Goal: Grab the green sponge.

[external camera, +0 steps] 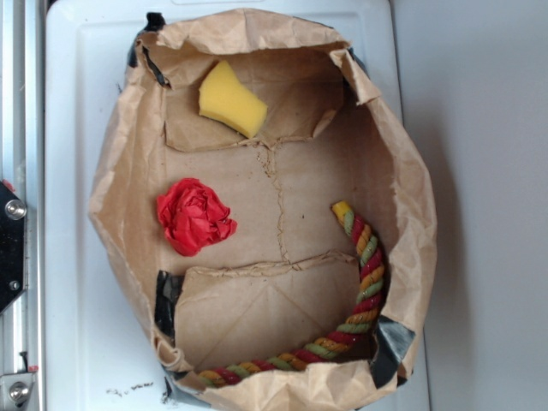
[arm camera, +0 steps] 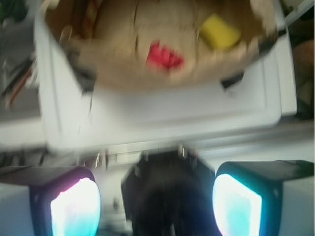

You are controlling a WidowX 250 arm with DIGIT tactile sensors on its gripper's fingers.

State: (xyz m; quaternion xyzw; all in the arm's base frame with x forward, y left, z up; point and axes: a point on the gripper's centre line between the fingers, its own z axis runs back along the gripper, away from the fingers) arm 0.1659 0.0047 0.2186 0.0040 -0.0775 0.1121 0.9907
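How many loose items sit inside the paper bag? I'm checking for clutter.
3: green sponge at the top, red paper ball left of centre, rope along the right and bottom. None seem hidden.

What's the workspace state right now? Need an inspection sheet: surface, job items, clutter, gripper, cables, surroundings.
Surface: white tray holding an opened brown paper bag, its corners taped black.
Job's things: green sponge, yellow in colour, lying free inside the bag at its upper end, untouched.
Clutter: red paper ball mid-bag on the left; twisted rope curving along the right and lower edge.
Grippers: gripper open, empty, outside the bag; wrist view blurred.
Cables: blurred wires at the wrist view's left edge.
Surroundings: metal rail left of the tray.
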